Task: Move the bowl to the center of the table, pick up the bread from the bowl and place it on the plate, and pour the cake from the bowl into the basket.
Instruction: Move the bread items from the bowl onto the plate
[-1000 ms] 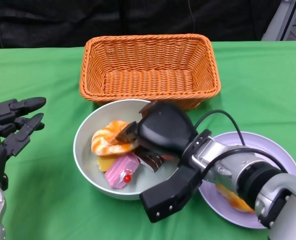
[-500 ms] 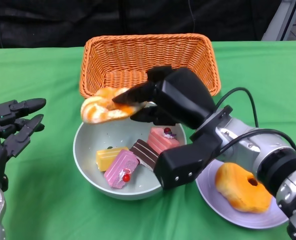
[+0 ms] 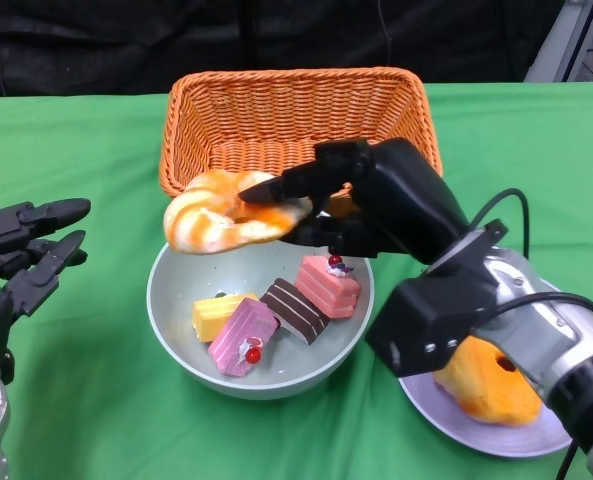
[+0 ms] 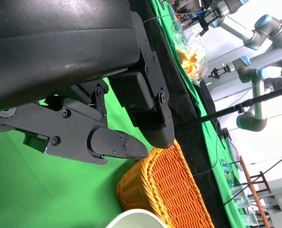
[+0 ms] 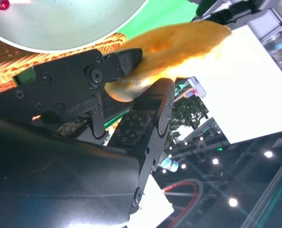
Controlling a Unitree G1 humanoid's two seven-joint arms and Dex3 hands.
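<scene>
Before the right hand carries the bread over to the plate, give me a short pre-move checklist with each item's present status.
1. Bread held by the right hand: ok, pinched at one end, lifted above the bowl.
2. Grip security: cannot tell; most of the bread overhangs beyond the fingers.
3. Room on the plate: not ok to assume; another bread already lies there and the forearm hides part of it.
4. Bowl near the table's center, in front of the basket: ok.
5. Cakes in the bowl, undisturbed: ok.
6. Left hand open, clear of the path: ok.
</scene>
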